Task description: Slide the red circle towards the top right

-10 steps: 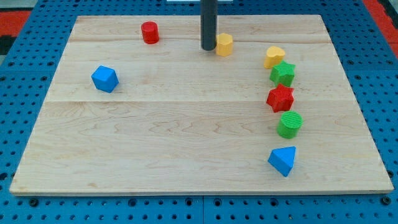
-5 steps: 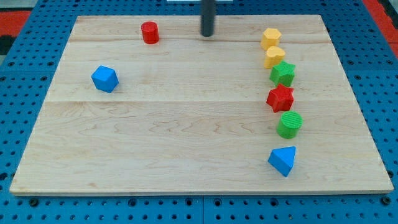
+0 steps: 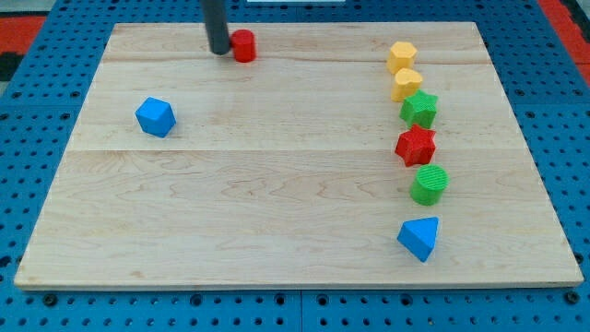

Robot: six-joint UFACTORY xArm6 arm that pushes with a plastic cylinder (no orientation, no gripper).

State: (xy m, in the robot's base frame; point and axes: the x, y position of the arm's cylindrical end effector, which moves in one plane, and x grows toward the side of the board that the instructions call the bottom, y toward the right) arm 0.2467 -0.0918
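Camera view: wooden board (image 3: pixel 277 203) fills the frame. Rod descends at upper left; its tip (image 3: pixel 219 52) touches the red circle's (image 3: pixel 243 45) left side. No fingers exist on this rod; nothing is held.

Wooden board lying on a blue perforated surface

A pale wooden board (image 3: pixel 295 231) of joined planks is filling most of the view, its grain running left to right. A blue pegboard base (image 3: pixel 553 120) dotted with dark holes is showing around every edge, and red patches (image 3: pixel 18 32) are peeking in at both top corners. Even light is falling across everything.
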